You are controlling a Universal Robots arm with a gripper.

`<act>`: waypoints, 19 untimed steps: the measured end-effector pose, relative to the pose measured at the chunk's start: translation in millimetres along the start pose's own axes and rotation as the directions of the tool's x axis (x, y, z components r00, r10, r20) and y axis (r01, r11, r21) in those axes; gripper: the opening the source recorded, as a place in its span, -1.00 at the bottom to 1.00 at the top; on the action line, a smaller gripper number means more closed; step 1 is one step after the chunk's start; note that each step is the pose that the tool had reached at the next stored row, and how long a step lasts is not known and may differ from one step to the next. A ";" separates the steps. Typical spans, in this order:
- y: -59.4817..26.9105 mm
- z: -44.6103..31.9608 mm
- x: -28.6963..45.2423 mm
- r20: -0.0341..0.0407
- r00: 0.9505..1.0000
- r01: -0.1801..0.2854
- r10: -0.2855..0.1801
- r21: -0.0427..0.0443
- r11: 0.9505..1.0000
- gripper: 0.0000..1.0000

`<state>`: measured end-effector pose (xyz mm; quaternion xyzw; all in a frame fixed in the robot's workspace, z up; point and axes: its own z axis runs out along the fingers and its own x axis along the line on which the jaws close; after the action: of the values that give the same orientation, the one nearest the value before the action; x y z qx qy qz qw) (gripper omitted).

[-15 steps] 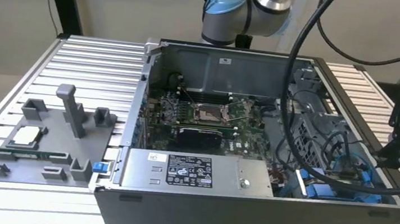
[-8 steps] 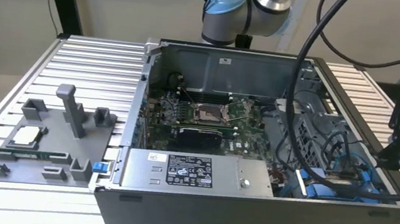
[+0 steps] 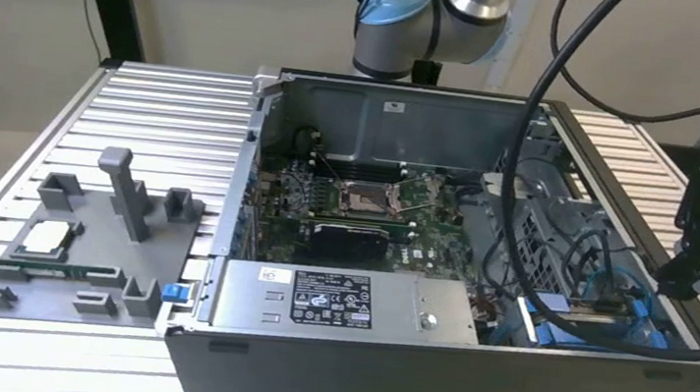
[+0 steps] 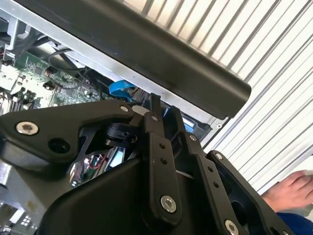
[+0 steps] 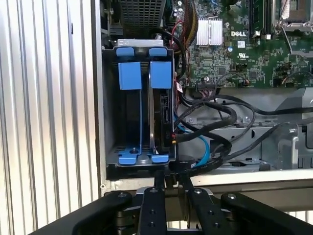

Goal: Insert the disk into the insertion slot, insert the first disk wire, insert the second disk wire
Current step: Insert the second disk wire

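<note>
1. One gripper (image 5: 172, 177) sits closest to the lens in both wrist views, black and jointed. It is open and holds nothing.
2. Just past it in the first wrist view runs the pale rim of the computer case (image 5: 254, 178).
3. Next comes the drive cage (image 5: 108, 112), which has two slots side by side. The disk (image 5: 162, 110) sits in the slot nearer the wiring, with its blue frame showing at both ends. The other slot also shows blue tabs (image 5: 130, 76).
4. Black cables (image 5: 210, 122) and a light blue cable (image 5: 204, 147) bunch just beside the disk. Whether any is plugged into it cannot be told.
5. Farther in lies the green motherboard (image 5: 234, 58).
6. In the exterior view the gripper hangs at the case's corner on the exterior view's right, near the cage. The labelled power-supply box (image 3: 331, 303) lies along the front wall.
7. A grey fixture tray (image 3: 66, 258) rests on the slotted table (image 3: 162, 105), on the exterior view's left, right beside the case.
8. A person's hand (image 4: 288, 192) appears in the second wrist view, beyond the case.
</note>
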<state>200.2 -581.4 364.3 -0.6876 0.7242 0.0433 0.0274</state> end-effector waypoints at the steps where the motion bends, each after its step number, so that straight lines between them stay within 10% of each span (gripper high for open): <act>1: -0.1 0.3 -0.1 0.014 1.000 0.000 0.000 -0.001 1.000 1.00; 4: -0.2 0.3 1.5 0.062 0.998 0.001 -0.001 -0.003 1.000 1.00; 7: -0.6 -0.1 5.1 0.094 0.996 0.002 -0.002 -0.005 1.000 1.00; 8: -0.7 -0.2 6.0 0.102 0.995 0.002 -0.002 -0.006 1.000 -1.00; 19: 12.2 -12.8 8.6 0.122 0.993 0.002 -0.001 -0.010 1.000 -1.00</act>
<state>187.7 -590.7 376.6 -0.6845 0.7204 0.0886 0.0682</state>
